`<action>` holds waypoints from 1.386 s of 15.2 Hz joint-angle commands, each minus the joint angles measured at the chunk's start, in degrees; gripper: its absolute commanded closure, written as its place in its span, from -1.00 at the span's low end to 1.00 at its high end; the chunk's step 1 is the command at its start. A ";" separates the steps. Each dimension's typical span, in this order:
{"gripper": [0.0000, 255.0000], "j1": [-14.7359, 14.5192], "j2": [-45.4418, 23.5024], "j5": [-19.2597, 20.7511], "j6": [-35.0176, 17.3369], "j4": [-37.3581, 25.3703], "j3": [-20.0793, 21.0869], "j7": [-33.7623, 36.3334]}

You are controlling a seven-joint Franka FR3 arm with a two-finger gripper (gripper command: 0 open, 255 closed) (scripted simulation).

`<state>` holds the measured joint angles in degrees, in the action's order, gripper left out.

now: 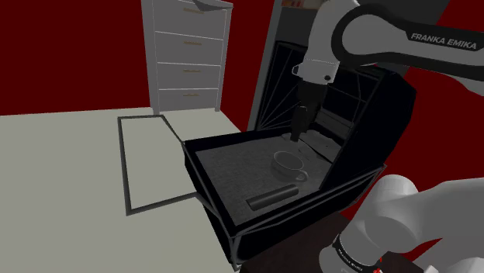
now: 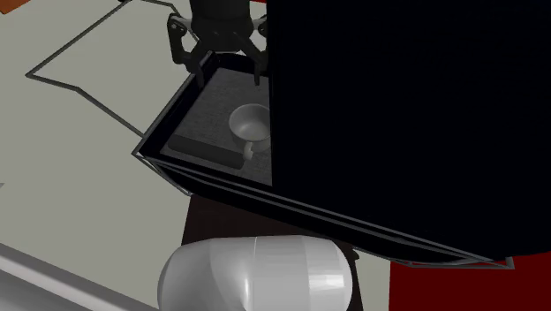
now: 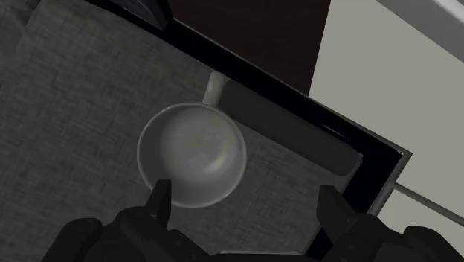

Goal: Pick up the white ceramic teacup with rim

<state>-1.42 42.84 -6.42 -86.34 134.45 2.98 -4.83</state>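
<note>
The black two-finger gripper (image 2: 228, 71) hangs wide open and empty above a white round teacup (image 3: 192, 155) with a thin rim and a small loop handle. The teacup stands upright on the grey textured floor (image 3: 82, 112) of an open black case (image 1: 213, 203). Its handle points past one end of a dark cylindrical roll (image 1: 271, 198) lying just beside it.

In the wrist view the teacup sits nearer one fingertip than the other, not centred between them. It will likely prove light, rigid, smooth-sided and easily chipped. The safest hold looks to be a pinch on the wall at the rim, one finger inside and one outside, away from the handle. In these dim views it is hard to judge whether the jaws could span the whole bowl.
</note>
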 commanded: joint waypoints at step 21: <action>1.00 -1.38 1.40 -0.90 -23.12 21.93 6.38 3.07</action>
<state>-2.80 44.27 -7.31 -109.39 156.35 9.35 -1.77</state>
